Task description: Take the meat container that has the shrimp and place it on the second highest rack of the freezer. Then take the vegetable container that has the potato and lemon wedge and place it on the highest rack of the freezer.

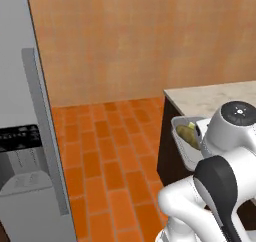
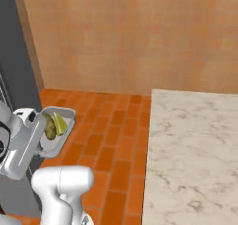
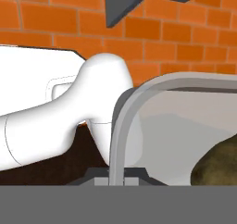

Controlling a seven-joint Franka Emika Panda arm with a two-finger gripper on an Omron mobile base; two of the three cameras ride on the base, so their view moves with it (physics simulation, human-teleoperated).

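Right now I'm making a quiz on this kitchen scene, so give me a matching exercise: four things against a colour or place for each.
Things:
1. potato
2. lemon wedge
3. floor
4. dispenser panel

Descriptions:
A. orange brick tiles
B. bright yellow, in the container held off the floor
C. black, on the grey freezer door
D. olive-brown, beside the yellow piece

Pairs: 1-D, 2-B, 3-A, 4-C

You get flat, even rendered light with no glare anywhere. The tile floor (image 1: 110, 156) is bright; beside it the worktop's (image 1: 215, 98) side panel falls into dark shade. In the hand view, the container's (image 3: 185, 126) inner wall shows soft grey shading, slightly coarse.
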